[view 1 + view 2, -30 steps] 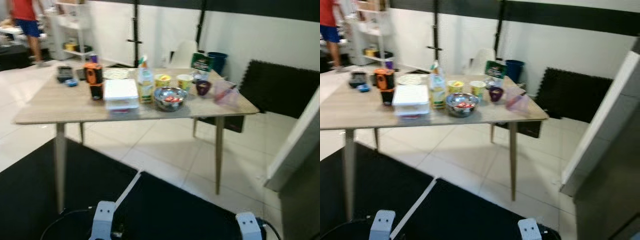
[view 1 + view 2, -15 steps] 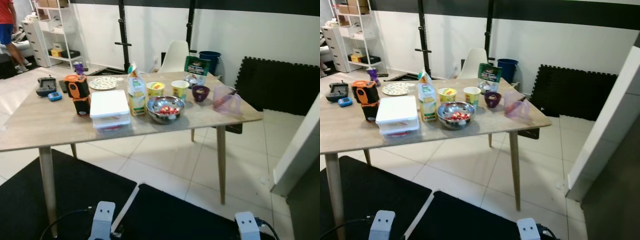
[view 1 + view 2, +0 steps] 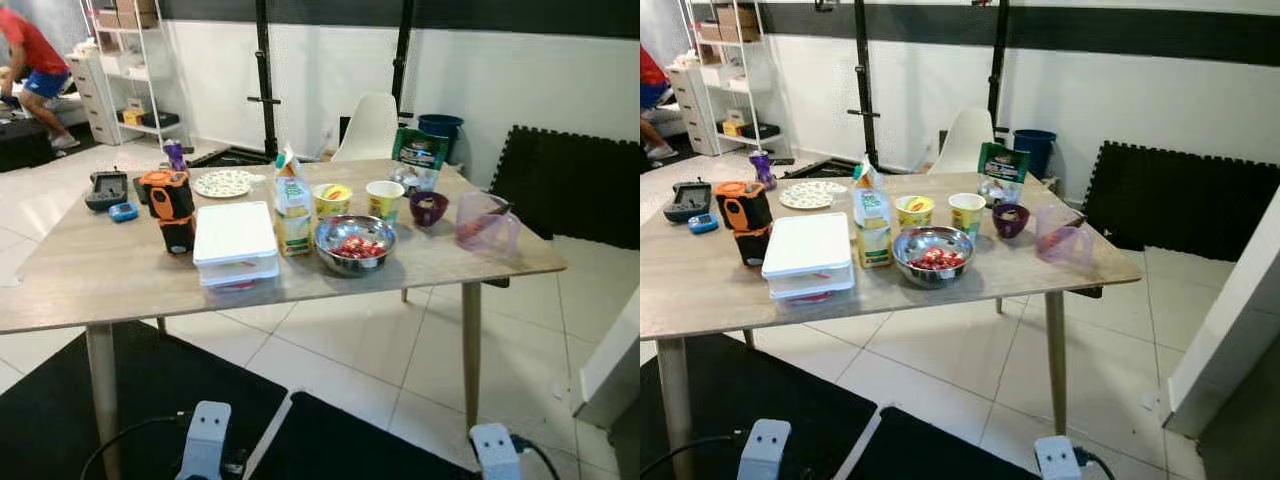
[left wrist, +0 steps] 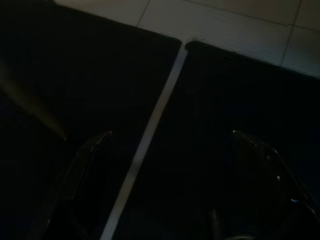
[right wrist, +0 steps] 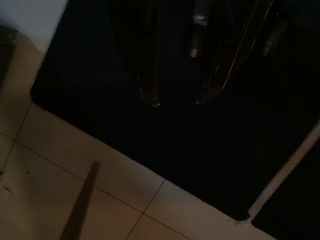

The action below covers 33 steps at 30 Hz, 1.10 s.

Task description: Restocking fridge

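A wooden table [image 3: 90, 270] stands a few steps ahead of me. On it are a white lidded container [image 3: 236, 240], a drink carton [image 3: 293, 205], a metal bowl of red pieces [image 3: 355, 243], two yellow cups [image 3: 332, 198], a purple bowl [image 3: 428, 208], a green bag [image 3: 420, 155] and a pink jug [image 3: 487, 222]. Both arms hang low over the black floor mat. My left gripper [image 4: 171, 134] is open with its fingers wide apart. My right gripper [image 5: 177, 101] is open too, with a narrower gap and nothing in it.
An orange and black device [image 3: 171, 208], a plate [image 3: 223, 183] and a small black gadget [image 3: 106, 188] lie on the table's left part. A white panel [image 3: 1225, 310] leans at the right. A white chair [image 3: 368, 125] stands behind the table. A person [image 3: 30, 50] bends at the far left.
The camera has swung and steadied, so the table sits a little lower and further right in view. The person at far left now bends down. Both arms still hang.
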Tool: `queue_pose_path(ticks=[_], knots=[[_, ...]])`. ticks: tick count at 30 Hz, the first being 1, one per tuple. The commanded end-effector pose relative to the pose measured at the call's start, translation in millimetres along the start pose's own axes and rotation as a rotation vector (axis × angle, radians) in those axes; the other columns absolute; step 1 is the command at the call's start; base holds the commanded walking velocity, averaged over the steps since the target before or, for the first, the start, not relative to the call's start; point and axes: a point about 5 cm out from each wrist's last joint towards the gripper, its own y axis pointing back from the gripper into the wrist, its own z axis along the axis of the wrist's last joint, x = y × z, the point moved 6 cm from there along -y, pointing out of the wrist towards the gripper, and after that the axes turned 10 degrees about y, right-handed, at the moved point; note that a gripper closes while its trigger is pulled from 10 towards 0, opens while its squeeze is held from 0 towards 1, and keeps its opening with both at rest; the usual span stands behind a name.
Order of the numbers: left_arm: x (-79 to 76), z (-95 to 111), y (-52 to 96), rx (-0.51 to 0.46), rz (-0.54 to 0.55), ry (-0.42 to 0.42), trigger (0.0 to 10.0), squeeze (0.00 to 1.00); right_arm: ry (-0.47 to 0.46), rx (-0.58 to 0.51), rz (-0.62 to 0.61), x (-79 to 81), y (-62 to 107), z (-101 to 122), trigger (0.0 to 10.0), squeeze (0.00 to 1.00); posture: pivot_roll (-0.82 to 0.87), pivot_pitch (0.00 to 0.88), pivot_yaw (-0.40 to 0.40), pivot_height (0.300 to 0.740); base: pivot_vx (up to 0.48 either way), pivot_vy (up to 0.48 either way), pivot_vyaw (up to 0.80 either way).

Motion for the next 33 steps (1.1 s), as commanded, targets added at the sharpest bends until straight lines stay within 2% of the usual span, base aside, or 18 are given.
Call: queue_pose_path(ticks=[1, 20, 26, 28, 33], knots=[[1.8, -5, 0.8, 0.018, 0.003, -0.007, 10.0, 0.00, 0.002, 0.023, -0.007, -2.9, 2.2, -8, 10.0, 0.00, -0.03, 0.074, 0.001, 0.740, 0.307, 0.000, 0.00], [4.1, -9, 1.5, 0.040, 0.003, -0.018, 10.0, 0.00, -0.013, 0.034, -0.037, -4.1, 3.0, -11, 10.0, 0.00, -0.04, 0.074, 0.013, 0.740, 0.301, 0.000, 0.00], [1.9, -15, 2.6, 0.053, 0.011, -0.025, 10.0, 0.00, -0.008, 0.048, -0.043, -6.6, 5.0, -17, 10.0, 0.00, -0.04, 0.075, 0.005, 0.740, 0.000, 0.000, 0.00], [8.0, -19, 4.6, 0.061, 0.036, -0.003, 10.0, 0.00, -0.021, 0.050, -0.048, -6.0, 5.4, -18, 10.0, 0.00, -0.04, 0.079, 0.005, 0.740, 0.000, 0.000, 0.00], [10.7, -21, 6.2, 0.057, 0.040, 0.006, 10.0, 0.00, -0.020, 0.055, -0.045, -4.8, 6.3, -21, 10.0, 0.00, -0.03, 0.087, 0.001, 0.740, 0.000, 0.000, 0.00]])
